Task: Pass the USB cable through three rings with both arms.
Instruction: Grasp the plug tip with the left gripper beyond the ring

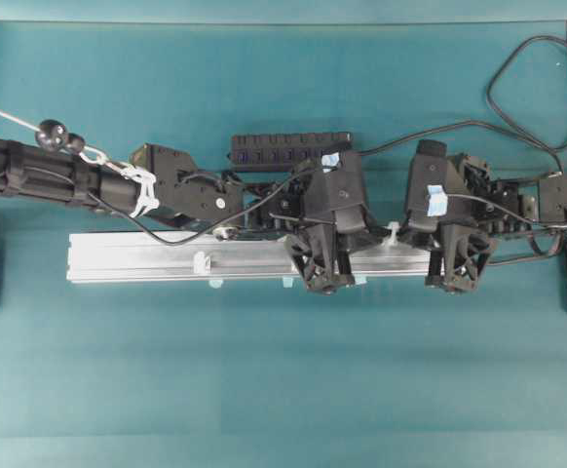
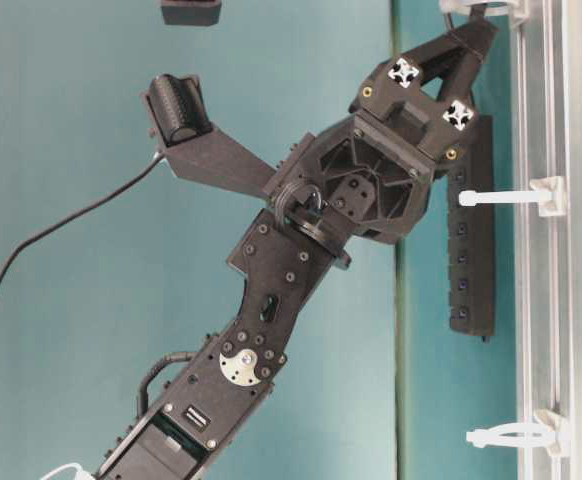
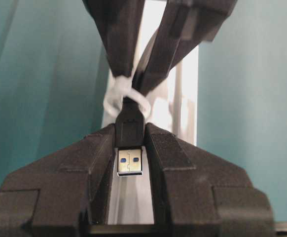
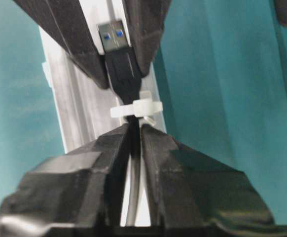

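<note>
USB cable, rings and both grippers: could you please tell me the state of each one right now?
USB cable: plug passed through the first ring, held on both sides of it.
First ring: threaded.
Middle ring: empty.
Last ring: empty.
Left gripper: shut on the plug.
Right gripper: closed around the cord behind the first ring.

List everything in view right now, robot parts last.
USB cable: one, black with a silver tip, plug passed through the ring between the tools.
Rings: three, white, standing along the rail.
Aluminium rail: one, silver, lying lengthwise mid-table.
USB hub strip: one, black, behind the rail.
Table cover: one, teal, under everything.
Left tool: one, black, shut on the plug.
Right tool: one, black, closed on the cord on the other side of that ring.
</note>
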Robot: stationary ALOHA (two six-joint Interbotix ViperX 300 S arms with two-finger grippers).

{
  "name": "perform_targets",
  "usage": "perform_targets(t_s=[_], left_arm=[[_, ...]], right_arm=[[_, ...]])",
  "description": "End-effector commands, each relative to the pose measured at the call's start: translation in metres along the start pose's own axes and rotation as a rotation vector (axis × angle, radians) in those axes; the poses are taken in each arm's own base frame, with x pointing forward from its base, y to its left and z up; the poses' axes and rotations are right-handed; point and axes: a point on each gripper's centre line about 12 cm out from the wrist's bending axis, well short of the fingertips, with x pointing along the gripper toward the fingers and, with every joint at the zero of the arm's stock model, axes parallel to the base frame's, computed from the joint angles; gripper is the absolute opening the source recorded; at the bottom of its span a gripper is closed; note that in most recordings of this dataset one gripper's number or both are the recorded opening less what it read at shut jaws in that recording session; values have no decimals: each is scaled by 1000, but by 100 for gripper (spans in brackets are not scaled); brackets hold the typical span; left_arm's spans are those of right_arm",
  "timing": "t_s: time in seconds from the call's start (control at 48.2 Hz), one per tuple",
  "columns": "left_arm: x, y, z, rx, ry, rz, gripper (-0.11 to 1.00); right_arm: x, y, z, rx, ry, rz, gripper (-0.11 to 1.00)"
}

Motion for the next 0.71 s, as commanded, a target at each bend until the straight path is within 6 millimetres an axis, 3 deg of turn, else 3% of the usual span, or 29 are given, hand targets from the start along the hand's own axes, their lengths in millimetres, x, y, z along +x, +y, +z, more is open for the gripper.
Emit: perform_targets(t_s=[0.0,0.104,0.187,0.415,0.685], left_arm=[[-7,1,10,8,-17,2,23],[-10,3,11,8,-17,6,23],[-12,4,11,9,-16,7,23],[-25,6,3,10,7,11,23],[-55,13,4,4,7,25,23]], right_arm=[[-2,0,6,3,-18,0,1],[-2,0,6,5,-15,0,11],[-2,0,4,5,-5,-2,24],[-7,-2,3,-7,19,-12,88],[-19,-4,24,-13,-32,-21,87]])
